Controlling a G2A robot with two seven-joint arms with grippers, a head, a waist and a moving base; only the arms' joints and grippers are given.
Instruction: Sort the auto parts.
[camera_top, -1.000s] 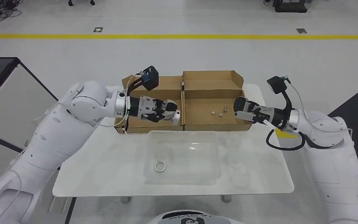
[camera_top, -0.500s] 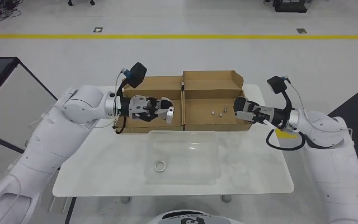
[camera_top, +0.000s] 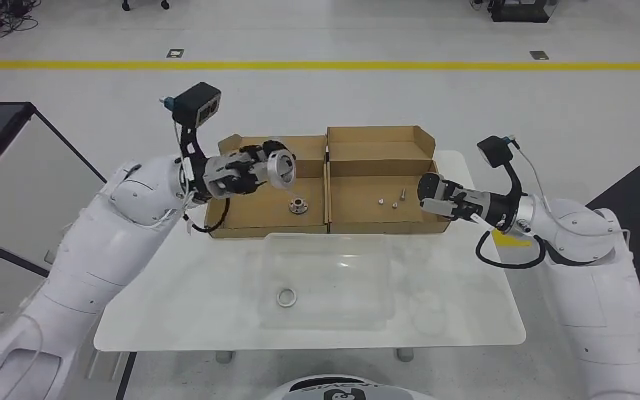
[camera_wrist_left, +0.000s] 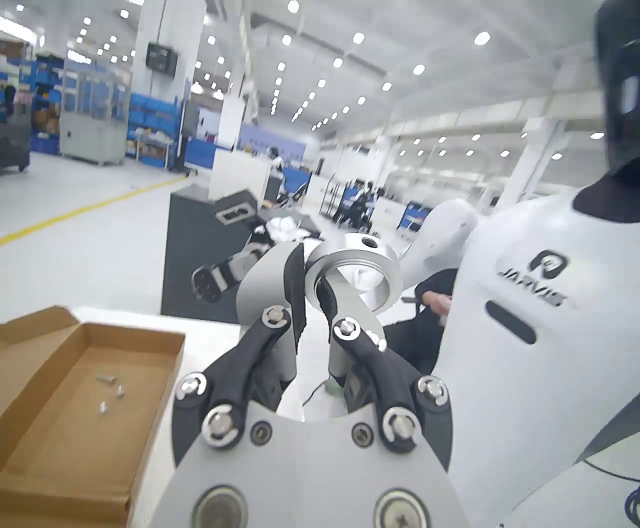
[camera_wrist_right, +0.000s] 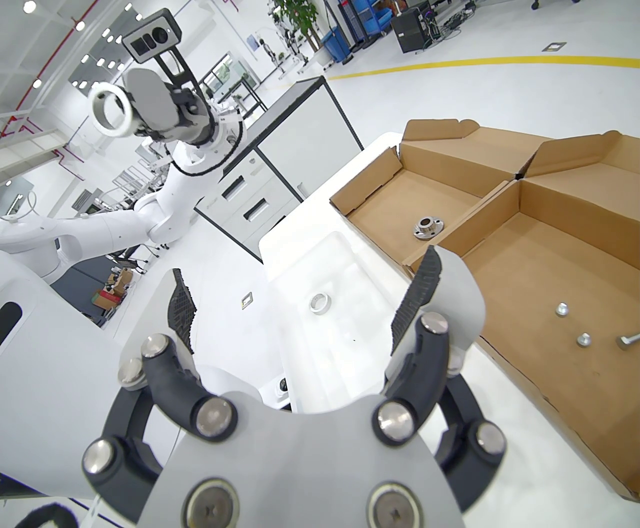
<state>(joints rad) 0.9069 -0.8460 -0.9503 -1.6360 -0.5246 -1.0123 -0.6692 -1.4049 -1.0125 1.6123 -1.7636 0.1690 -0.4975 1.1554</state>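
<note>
Above the counter (camera_top: 200, 310), in the top view, the left gripper (camera_top: 275, 168) hangs over the left cardboard box (camera_top: 255, 210), clamped on a metal collar ring (camera_top: 283, 167); a flange (camera_top: 297, 206) lies in that box, bolts (camera_top: 390, 200) in the right box (camera_top: 350, 205), and a second ring (camera_top: 287, 296) in the clear tray (camera_top: 325, 238). The right gripper (camera_top: 432, 190) sits beside the right box's outer wall. Left wrist view adds the grip itself: one finger (camera_wrist_left: 325, 300) threads the ring's bore, the other presses outside. Right wrist view adds its own gripper spread wide, holding nothing. I judge this a carry step; the next move calls for carrying the ring further up and to the left, turning it, still held.
</note>
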